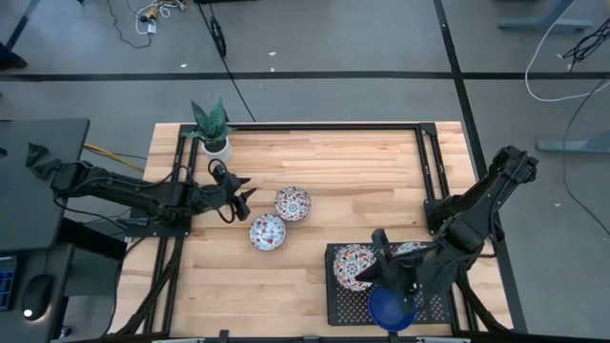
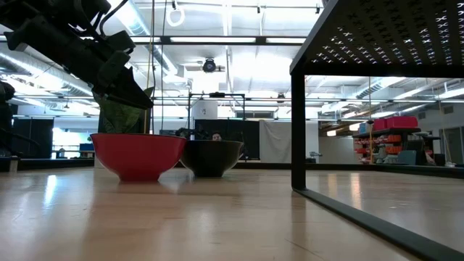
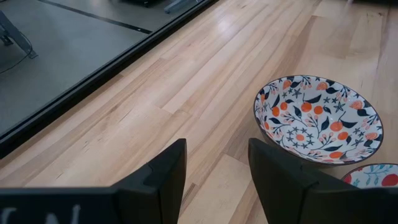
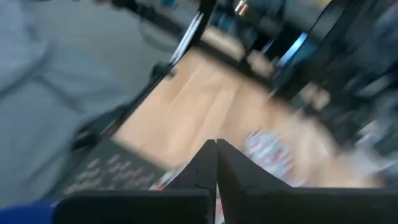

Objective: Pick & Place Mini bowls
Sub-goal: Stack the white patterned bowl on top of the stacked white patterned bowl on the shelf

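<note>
The left pincer is hovering over the desk in the left-centre of the high view, its two dark fingers standing apart with nothing between them. Just to its right, two patterned mini bowls are sitting on the bare wood: one patterned bowl is lying slightly below centre of the frame, and a second patterned bowl is resting just below and to the left of it, the two nearly touching. In the left wrist view the nearer patterned bowl is showing at the right of the frame, its inside covered with red and dark blue flowers, close to the open fingertips but apart from them.

The right pincer is reaching over the black mesh rack in the lower right of the high view, its fingers pressed together; whether anything is caught between them cannot be told. On the rack more patterned bowls are sitting beside the arm, and a blue bowl is lying at the rack's lower edge, partly under the arm.

A small potted plant is standing at the desk's upper left corner, well apart from the bowls.
</note>
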Controlling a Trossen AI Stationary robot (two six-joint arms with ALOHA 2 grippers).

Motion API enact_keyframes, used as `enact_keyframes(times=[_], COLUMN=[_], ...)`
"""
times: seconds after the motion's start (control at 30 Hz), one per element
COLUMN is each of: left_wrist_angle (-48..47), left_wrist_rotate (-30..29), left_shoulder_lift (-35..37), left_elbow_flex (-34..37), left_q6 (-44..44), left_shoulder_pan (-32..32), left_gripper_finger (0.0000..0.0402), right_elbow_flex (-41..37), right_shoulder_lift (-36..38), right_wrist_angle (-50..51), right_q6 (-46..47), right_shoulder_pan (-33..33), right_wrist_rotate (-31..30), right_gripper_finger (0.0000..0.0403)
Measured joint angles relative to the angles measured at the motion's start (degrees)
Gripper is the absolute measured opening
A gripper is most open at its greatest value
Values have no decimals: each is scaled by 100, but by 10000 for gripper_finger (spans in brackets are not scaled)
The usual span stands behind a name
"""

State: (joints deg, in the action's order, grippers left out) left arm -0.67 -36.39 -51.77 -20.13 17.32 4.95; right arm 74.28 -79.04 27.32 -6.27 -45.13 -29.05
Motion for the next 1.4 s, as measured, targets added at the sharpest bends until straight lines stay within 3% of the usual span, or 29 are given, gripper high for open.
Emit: enact_keyframes(times=[0.13,0.3,0.57,0.77,0.93,1.13,1.27,1.4], left_wrist_angle=[0,2,13,-96,-388,-414,-342,-231], left_wrist_rotate=[1,1,296,1047,1525,1278,924,979], left_shoulder_lift=[0,1,0,2,-106,-772,-1341,-1796], left_elbow_flex=[1,1,-2,-357,-692,-708,-707,-707], left_q6=[31,44,-18,-332,-311,-451,-448,-365], left_shoulder_pan=[0,0,84,770,1768,2822,2994,2919], left_gripper_finger=[177,177,177,177,177,177,177,177], right_elbow_flex=[0,-268,-1413,-1791,-2190,-2937,-3461,-3799], right_shoulder_lift=[3,9,6,8,8,8,8,8], right_wrist_angle=[-704,-1057,-3516,-3695,-3778,-4453,-5226,-5745], right_q6=[-980,-1270,-555,79,375,1031,1255,1575], right_shoulder_pan=[212,991,2977,3930,4186,4201,4189,4186], right_wrist_rotate=[-403,-407,80,228,483,907,1236,1325], right_gripper_finger=[3,3,9,9,9,9,9,10])
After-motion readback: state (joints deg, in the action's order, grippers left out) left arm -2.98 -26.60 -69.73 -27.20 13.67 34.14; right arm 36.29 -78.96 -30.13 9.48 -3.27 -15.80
